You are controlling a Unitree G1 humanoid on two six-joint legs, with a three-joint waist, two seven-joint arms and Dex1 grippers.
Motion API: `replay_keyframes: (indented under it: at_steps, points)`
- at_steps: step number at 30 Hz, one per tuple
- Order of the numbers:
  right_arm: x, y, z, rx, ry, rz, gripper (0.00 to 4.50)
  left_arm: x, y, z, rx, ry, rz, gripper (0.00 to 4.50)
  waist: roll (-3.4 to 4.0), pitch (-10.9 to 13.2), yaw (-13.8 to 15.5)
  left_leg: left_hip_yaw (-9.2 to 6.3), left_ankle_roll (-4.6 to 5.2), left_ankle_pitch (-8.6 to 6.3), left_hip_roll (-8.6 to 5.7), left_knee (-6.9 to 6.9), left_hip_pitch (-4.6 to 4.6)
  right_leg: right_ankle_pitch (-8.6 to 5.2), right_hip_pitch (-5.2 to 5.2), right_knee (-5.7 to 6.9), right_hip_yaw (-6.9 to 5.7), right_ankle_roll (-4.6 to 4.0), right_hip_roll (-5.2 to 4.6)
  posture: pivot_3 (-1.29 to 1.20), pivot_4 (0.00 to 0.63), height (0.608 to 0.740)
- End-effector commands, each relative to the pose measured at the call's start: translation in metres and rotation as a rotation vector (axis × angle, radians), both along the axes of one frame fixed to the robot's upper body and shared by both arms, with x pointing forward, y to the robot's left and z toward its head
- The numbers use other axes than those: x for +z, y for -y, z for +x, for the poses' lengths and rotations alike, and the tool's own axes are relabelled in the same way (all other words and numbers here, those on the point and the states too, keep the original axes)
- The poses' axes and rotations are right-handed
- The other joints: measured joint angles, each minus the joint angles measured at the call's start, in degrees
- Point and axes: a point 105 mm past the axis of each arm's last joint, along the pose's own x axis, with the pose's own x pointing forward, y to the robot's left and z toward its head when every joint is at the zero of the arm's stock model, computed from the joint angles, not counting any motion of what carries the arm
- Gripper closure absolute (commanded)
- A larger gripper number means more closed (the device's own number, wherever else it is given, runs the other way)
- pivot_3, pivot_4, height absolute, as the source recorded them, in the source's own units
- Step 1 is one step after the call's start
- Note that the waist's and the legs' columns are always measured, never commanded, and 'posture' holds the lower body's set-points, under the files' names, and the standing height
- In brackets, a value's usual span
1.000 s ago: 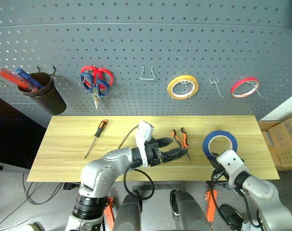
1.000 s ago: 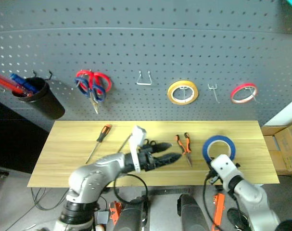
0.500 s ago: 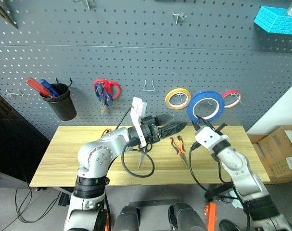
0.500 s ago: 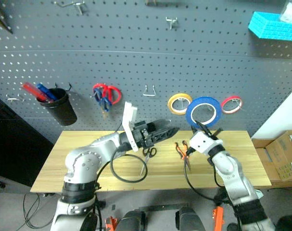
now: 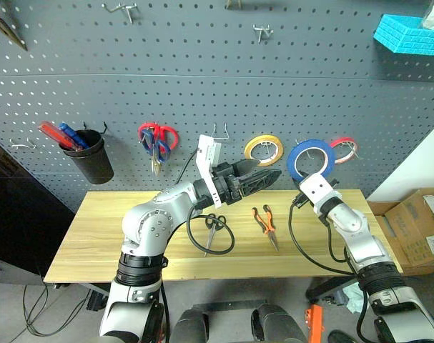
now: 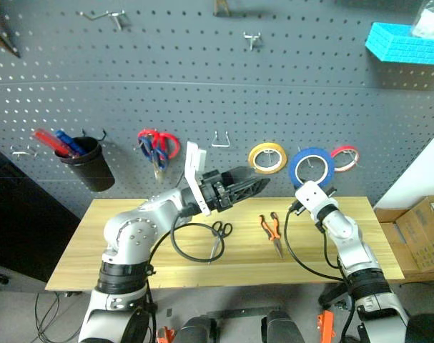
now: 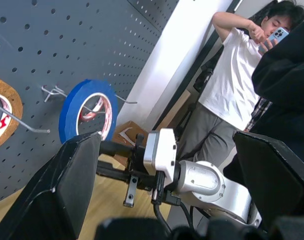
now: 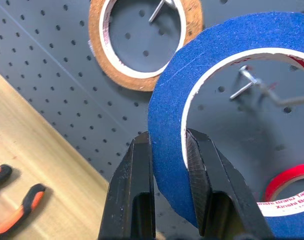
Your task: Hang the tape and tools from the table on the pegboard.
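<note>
The blue tape is upright against the dark grey pegboard, between the yellow roll and the red-and-white roll. My right gripper is shut on its lower rim. A metal hook shows through the ring's hole. On the wooden table lie the orange-and-black pliers and the black-handled scissors. My left gripper hovers open and empty above the scissors, pointing toward the tape.
Red-and-blue scissors, an empty hook and a black cup of pens hang on the board. A cyan basket sits high right. A cardboard box stands right of the table. A person holds a phone nearby.
The camera has tilted up. My right gripper has carried the blue tape from the table up and forward to the pegboard hook. The left gripper has risen, still open.
</note>
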Motion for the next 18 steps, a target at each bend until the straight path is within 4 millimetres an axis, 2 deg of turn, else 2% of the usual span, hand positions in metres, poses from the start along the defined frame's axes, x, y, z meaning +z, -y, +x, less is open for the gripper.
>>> replay_keyframes:
  at_steps: [1,4,9,12,15,18]
  points:
    - [0.019,-0.005,0.006,0.027,0.034,0.045,3.62,0.011,0.004,0.0,-0.008,0.049,-0.012,0.0,0.03,-0.1,0.0,0.01,0.03,0.02,0.0,0.0,0.02,0.0,0.01,0.02,0.01,0.0,0.0,0.06,0.013,0.74]
    - [0.018,-0.007,0.006,0.034,0.022,0.058,2.75,0.011,0.002,0.0,-0.006,0.051,-0.01,0.0,0.02,-0.3,0.0,0.01,0.06,0.07,-0.01,0.01,0.06,0.01,0.01,0.1,0.01,0.0,0.0,0.06,0.017,0.74]
    - [0.015,-0.005,0.003,0.018,0.016,0.06,1.04,0.009,0.002,-0.001,-0.003,0.046,-0.007,0.0,0.01,-0.5,0.0,0.0,0.09,0.13,-0.01,0.02,0.11,0.01,0.03,0.19,0.02,0.0,0.01,0.06,0.029,0.74]
    - [0.012,0.003,-0.005,-0.033,0.011,0.083,0.08,0.004,0.0,-0.002,0.013,0.033,0.004,0.0,0.0,-0.5,0.1,0.0,0.1,0.14,-0.02,0.02,0.1,0.01,0.03,0.19,0.02,0.0,0.01,0.08,0.041,0.74]
    - [-0.004,0.008,-0.024,-0.12,-0.066,0.125,0.04,-0.01,-0.006,-0.005,0.036,-0.011,0.032,0.0,0.02,-0.5,0.4,-0.04,0.1,0.14,-0.01,-0.03,0.09,-0.01,0.03,0.2,0.01,-0.01,0.01,0.09,0.058,0.74]
    - [-0.035,-0.002,-0.052,-0.183,-0.296,0.217,0.04,-0.036,-0.013,-0.012,0.068,-0.076,0.094,0.0,0.03,-0.5,0.5,-0.06,0.11,0.13,0.02,-0.1,0.11,-0.07,0.0,0.22,0.01,-0.09,0.01,0.09,0.081,0.74]
